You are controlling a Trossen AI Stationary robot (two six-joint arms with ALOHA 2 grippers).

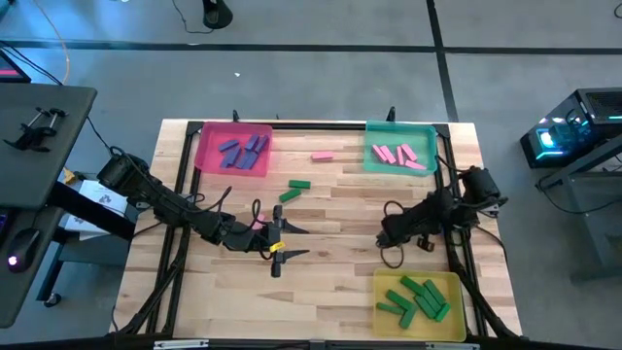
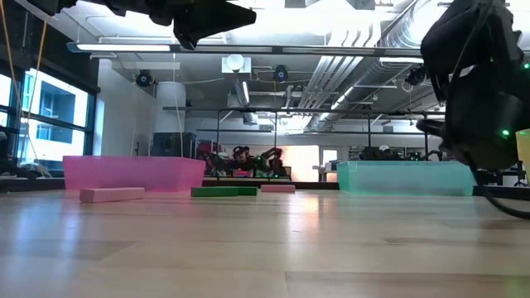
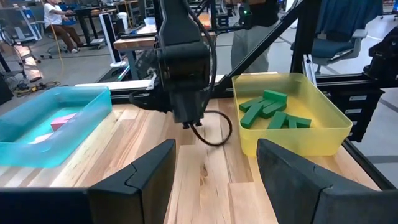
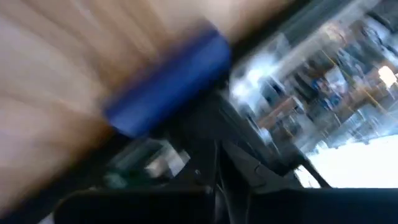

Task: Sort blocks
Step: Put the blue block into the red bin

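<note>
Looking down from the high view, we see the blocks split up: blue-purple ones [image 1: 243, 149] in the pink tray [image 1: 204, 156], pink ones [image 1: 398, 155] in the teal tray [image 1: 428, 136], green ones [image 1: 418, 297] in the yellow tray [image 1: 452, 326]. Loose on the table [image 1: 340, 282] are two green blocks [image 1: 294, 189] and two pink blocks [image 1: 323, 155], all between the pink and teal trays except one pink block under the left gripper.

We put the left gripper [image 1: 292, 240] mid-table, jaws spread wide, nothing between them. Those loose green blocks lie just beyond it toward the far edge, apart from it. In its wrist view we look past the two fingers [image 3: 152, 180] at the right arm [image 3: 183, 68] and the yellow tray with the green blocks [image 3: 267, 109].

We place the right gripper [image 1: 387, 236] right of centre, above the table, between the teal tray and the yellow tray, well apart from the loose blocks. Its jaws are closed. Its wrist view is badly blurred; we see a blue-purple block [image 4: 168, 84] close in front of the fingers, but we cannot tell whether it is held or just lying on the wood.

Low view shows the pink blocks [image 2: 112, 194] and green block [image 2: 224, 191] flat on the table.
</note>
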